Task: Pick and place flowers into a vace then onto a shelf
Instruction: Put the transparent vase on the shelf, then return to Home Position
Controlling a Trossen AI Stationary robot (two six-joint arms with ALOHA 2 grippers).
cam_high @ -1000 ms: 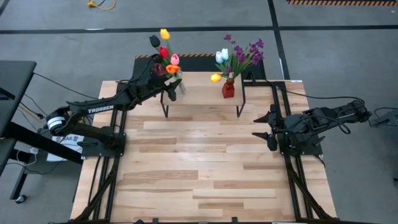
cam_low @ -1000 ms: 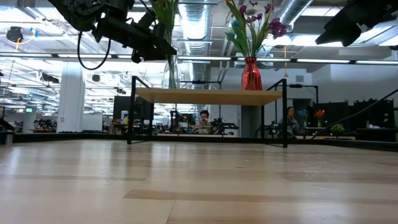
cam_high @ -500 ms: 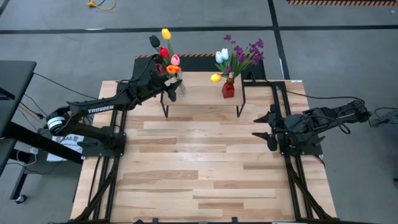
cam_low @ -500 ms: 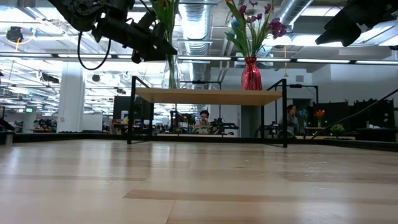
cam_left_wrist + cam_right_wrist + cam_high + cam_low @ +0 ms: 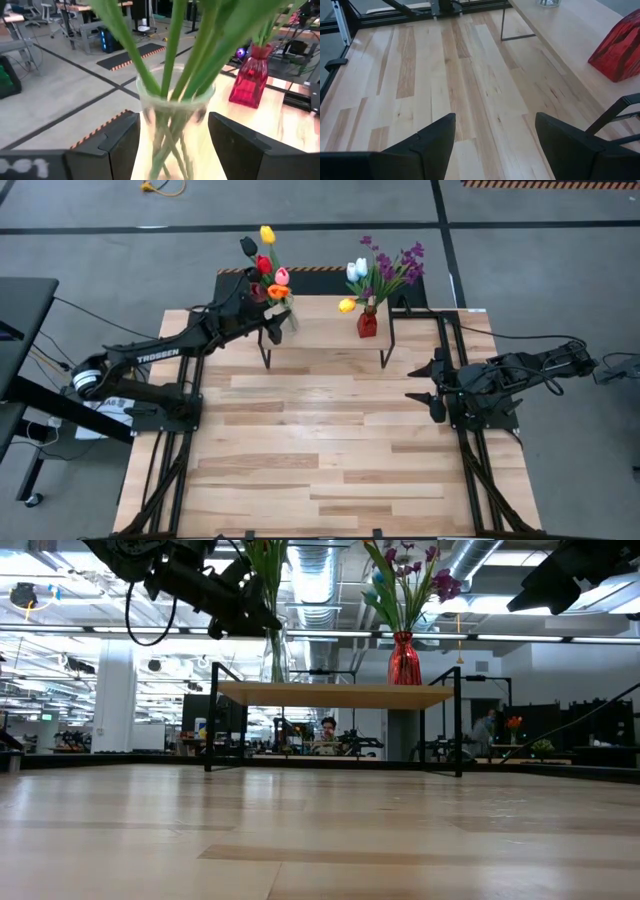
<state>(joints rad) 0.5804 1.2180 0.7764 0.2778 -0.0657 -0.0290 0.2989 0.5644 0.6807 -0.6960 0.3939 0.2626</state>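
While left gripper (image 5: 172, 145) brackets clear vase (image 5: 175, 125) on shelf (image 5: 325, 330) at far left end, fingers spread, glass between them with gap each side: I read this as release step, grip let go. Flowers (image 5: 265, 265) upright in clear vase; red vase (image 5: 367, 323) at shelf's right end, filled too. Right gripper (image 5: 432, 392) parked at right, fingers spread, empty. Next: back left arm off straight, no stem snag, no tipping.

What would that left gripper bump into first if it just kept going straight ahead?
Probably the clear glass vase holding green-stemmed tulips: it stands right between the left gripper's open fingers on the small light-wood shelf. Whether they touch the glass I cannot tell.
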